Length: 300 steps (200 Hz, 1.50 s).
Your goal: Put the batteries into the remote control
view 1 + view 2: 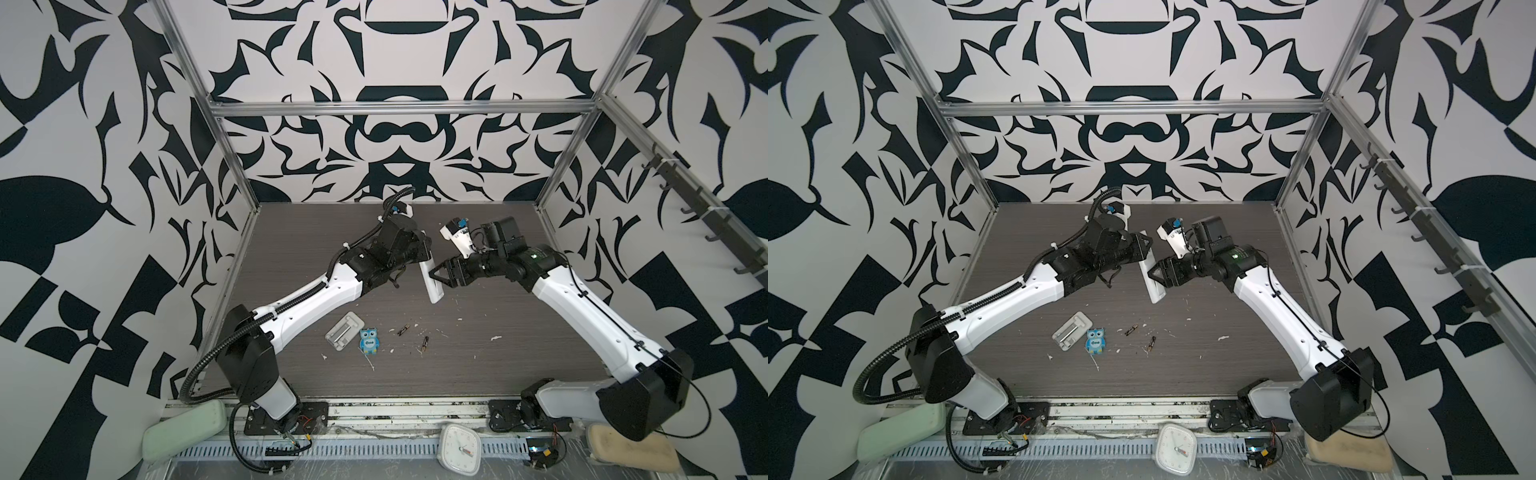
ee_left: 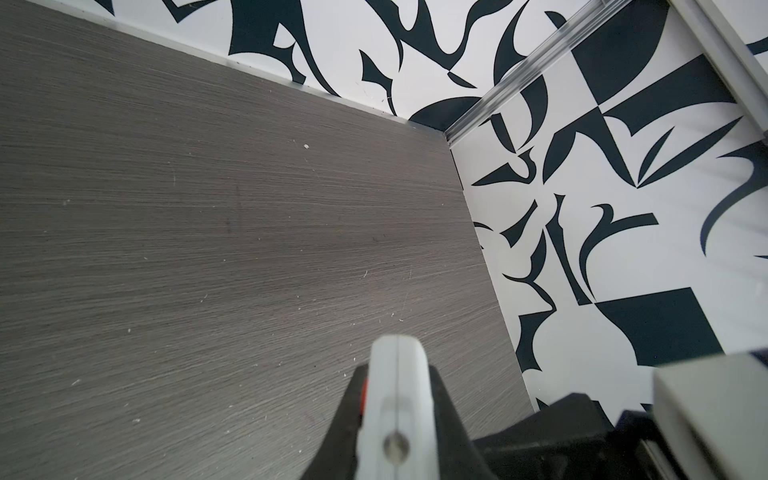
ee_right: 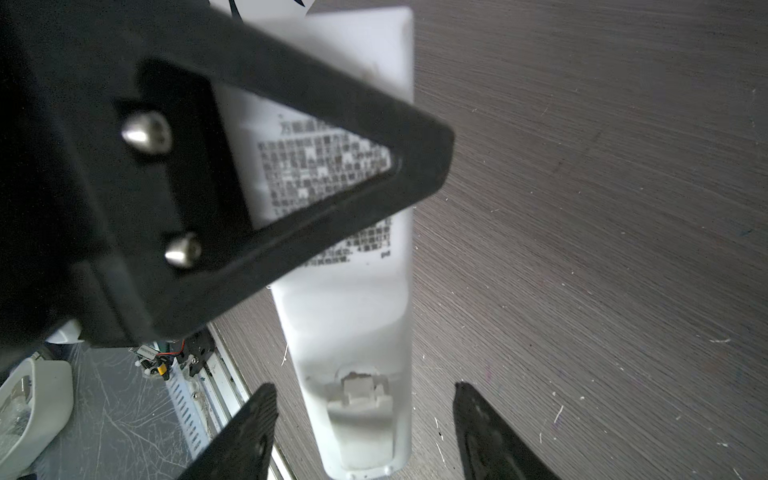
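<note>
The white remote control (image 1: 432, 286) hangs tilted above the table, and my left gripper (image 1: 423, 254) is shut on its upper part. In the left wrist view its thin edge (image 2: 392, 386) shows between the black fingers (image 2: 349, 415). In the right wrist view its back (image 3: 353, 316) faces the camera, with printed text and a recess at the near end. My right gripper (image 3: 365, 401) is open, one finger on each side of that end with gaps to it. Two batteries (image 1: 403, 331) (image 1: 424, 344) lie on the table below, apart from both grippers.
A flat grey-white tray (image 1: 345, 332) and a small blue owl figure (image 1: 369, 341) lie left of the batteries. White scraps dot the dark wood table (image 1: 498, 353). Patterned walls and metal posts enclose it. A white clock (image 1: 459, 449) lies beyond the front edge.
</note>
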Tool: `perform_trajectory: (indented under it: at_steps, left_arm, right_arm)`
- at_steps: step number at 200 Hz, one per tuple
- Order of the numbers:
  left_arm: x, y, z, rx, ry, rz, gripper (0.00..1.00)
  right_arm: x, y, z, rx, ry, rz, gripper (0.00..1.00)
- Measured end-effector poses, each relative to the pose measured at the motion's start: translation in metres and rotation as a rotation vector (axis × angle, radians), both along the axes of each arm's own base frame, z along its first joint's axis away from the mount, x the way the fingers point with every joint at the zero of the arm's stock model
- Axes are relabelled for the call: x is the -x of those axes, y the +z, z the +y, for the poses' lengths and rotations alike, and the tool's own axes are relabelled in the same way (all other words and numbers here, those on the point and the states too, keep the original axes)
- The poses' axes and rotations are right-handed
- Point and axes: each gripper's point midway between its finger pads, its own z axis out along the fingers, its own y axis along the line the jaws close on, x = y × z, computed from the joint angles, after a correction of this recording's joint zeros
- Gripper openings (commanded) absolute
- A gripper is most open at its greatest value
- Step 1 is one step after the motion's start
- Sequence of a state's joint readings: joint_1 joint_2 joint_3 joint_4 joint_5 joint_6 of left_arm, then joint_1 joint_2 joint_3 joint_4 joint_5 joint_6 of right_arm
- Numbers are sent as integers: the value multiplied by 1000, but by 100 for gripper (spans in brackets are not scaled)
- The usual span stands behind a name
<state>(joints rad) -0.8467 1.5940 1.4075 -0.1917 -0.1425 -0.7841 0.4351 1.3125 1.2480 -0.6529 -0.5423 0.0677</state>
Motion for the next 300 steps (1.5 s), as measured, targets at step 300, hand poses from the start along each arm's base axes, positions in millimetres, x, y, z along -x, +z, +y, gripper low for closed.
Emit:
perform_trajectory:
  at_steps: [300]
  left_arm:
    - [0, 0, 0, -2, -9, -2, 0]
  right_arm:
    - [5, -11, 4, 14, 14, 18, 30]
